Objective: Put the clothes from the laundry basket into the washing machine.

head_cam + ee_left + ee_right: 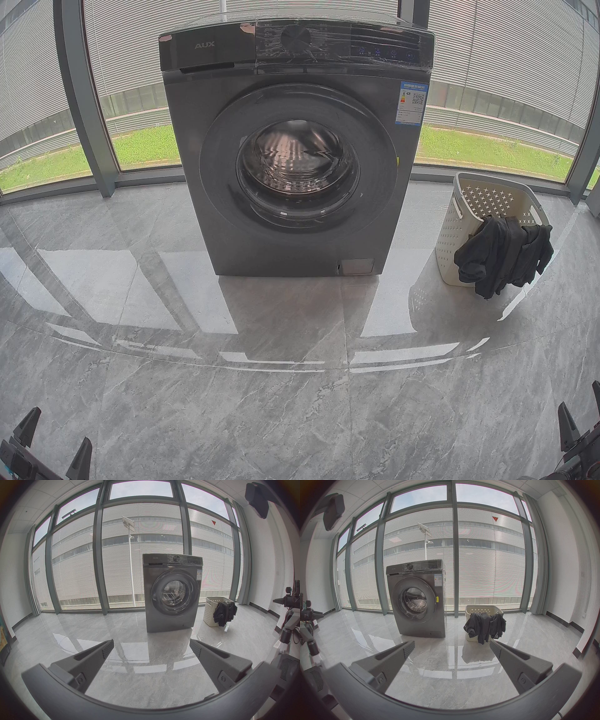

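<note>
A grey front-loading washing machine (294, 156) stands on the glossy floor (250, 387), apparently closed, though reflections make that hard to confirm. Beside it on the robot's right, a white perforated plastic laundry basket (447, 244) bears dark clothes (503, 253) draped over its near rim, seemingly for easy grasping; its inside is hidden. The left tool (150, 642) and right tool (451, 643) hang well back, spread wide and empty.

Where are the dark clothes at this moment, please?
In the head view, the dark clothes hang over the front rim of the white laundry basket, which stands on the floor to the robot's right of the washing machine.
</note>
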